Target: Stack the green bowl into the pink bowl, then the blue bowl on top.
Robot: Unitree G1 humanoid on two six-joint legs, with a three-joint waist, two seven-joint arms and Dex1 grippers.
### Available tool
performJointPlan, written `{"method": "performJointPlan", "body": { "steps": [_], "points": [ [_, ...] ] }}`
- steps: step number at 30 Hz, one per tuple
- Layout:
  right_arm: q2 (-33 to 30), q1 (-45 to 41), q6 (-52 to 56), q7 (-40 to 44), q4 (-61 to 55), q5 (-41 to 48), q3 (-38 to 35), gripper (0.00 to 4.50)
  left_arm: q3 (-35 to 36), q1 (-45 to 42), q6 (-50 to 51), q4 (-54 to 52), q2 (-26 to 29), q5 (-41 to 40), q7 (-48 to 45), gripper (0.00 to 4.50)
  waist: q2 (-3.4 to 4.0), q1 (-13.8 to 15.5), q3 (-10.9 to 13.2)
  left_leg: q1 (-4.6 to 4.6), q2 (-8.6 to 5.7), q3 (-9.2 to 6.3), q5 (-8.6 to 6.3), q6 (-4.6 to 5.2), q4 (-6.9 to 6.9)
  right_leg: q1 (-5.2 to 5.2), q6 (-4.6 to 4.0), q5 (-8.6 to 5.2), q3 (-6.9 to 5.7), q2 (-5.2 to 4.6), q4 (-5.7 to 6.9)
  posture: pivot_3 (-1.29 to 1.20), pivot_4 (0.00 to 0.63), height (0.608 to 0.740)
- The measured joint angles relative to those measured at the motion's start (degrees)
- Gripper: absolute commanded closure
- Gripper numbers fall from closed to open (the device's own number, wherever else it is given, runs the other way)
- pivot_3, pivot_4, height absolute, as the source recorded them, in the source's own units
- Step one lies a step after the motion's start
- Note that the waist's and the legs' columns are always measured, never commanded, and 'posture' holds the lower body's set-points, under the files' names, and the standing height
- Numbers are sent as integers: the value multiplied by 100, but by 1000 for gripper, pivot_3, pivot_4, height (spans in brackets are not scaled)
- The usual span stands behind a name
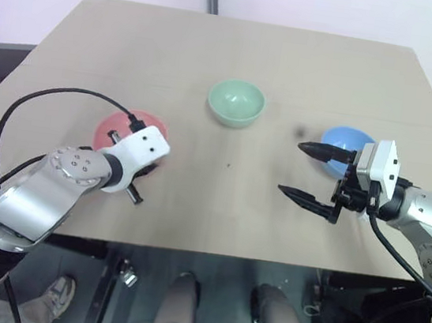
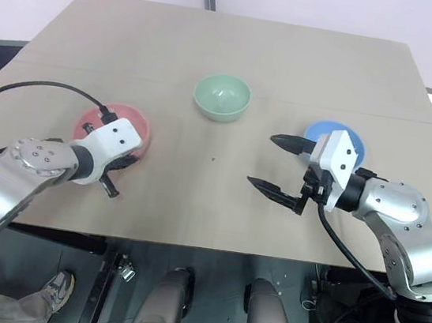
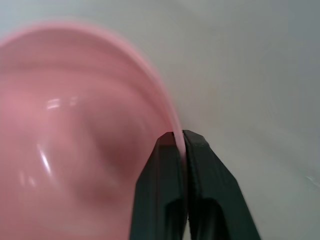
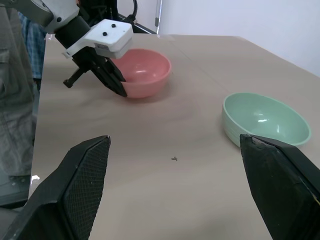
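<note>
With its near rim pinched between the two black fingers of the left gripper [image 3: 180, 137], the pink bowl [image 4: 145, 70] sits on the left side of the tan table [image 1: 239, 45], a grip that looks meant to steady or shift it as the base of the stack. The green bowl [image 1: 236, 102] stands alone and upright toward the middle of the tabletop, farther from the robot and well apart from both other bowls, nothing yet inside it or under it. The blue bowl [image 1: 345, 140] rests at the right, partly hidden behind the right gripper [image 1: 308, 174], whose jaws stand wide apart and empty, pointing across the table toward the centre, as if waiting its turn. Judging by the layout, no stacking has been done. Bare tabletop lies between all three bowls and gives free passage for carrying the green one over to the pink. The pink and blue bowls lie nearer the front edge than the green, though neither is at it. A dark speck [image 4: 174, 159] marks the surface mid-table.
</note>
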Motion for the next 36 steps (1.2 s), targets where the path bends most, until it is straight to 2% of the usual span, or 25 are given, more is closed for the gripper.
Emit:
{"method": "performJointPlan", "body": {
  "steps": [4,7,9,14,17,22,26,29,32,34,36],
  "points": [
    [-26,54,-1,-106,-105,-13,-19,0,-103,-270,-440,36,-59,1,-396,4457,0,12,0,-3,-1,1,0,0,4,0,0,0,1,-1,0,0,150,740],
    [-141,193,2,-233,-182,-26,-118,0,-486,-796,-1105,82,-155,35,-988,4457,-1,40,0,-7,-2,-1,0,0,8,0,0,0,-1,-1,-1,0,150,740],
    [-187,367,39,-369,-339,-24,-207,0,-918,-1228,-1851,319,-300,333,-1392,4457,0,47,0,-6,-3,0,0,0,10,0,0,0,0,-1,0,0,150,740],
    [-313,697,161,-645,-687,-12,-523,0,-1612,-1682,-2934,969,-744,890,-1996,4457,2,16,0,-6,-4,0,0,0,13,1,0,0,3,0,2,0,150,740],
    [-345,832,245,-788,-882,27,-644,0,-1812,-1731,-3529,1373,-906,1184,-2339,3400,2,-12,0,-6,-3,0,0,0,13,0,0,0,4,2,4,0,150,740],
    [-377,912,368,-970,-1017,28,-717,0,-1751,-1731,-3975,1608,-1201,1215,-2662,982,1,13,0,-8,-3,0,0,1,22,2,2,0,3,1,6,0,150,740],
    [-487,902,569,-1177,-1012,-137,-650,0,-1293,-1729,-3725,1607,-1280,853,-2818,982,1,-1,0,-5,-3,0,0,1,26,0,2,-1,4,1,22,0,150,740],
    [-522,716,710,-1299,-830,-350,-382,0,-411,-1580,-3571,1535,-1185,164,-3061,982,3,-32,1,6,-2,2,0,1,26,-1,2,-3,10,4,35,0,150,740],
    [-366,39,648,-1405,-227,-734,126,0,393,-1003,-3394,1302,-975,-144,-2928,982,4,-114,1,9,-1,6,0,1,27,0,19,-12,15,3,37,0,150,740],
    [-336,-163,498,-1368,91,-967,334,0,492,-891,-3219,1290,-893,120,-2570,982,2,-71,1,6,-2,-2,1,1,28,0,21,-14,7,4,37,0,150,740],
    [-175,-425,367,-1301,384,-1114,532,0,341,-991,-3237,1470,-809,863,-1987,982,2,-11,2,4,-3,-1,1,1,31,0,21,-13,8,4,36,0,150,740]
  ]
}}
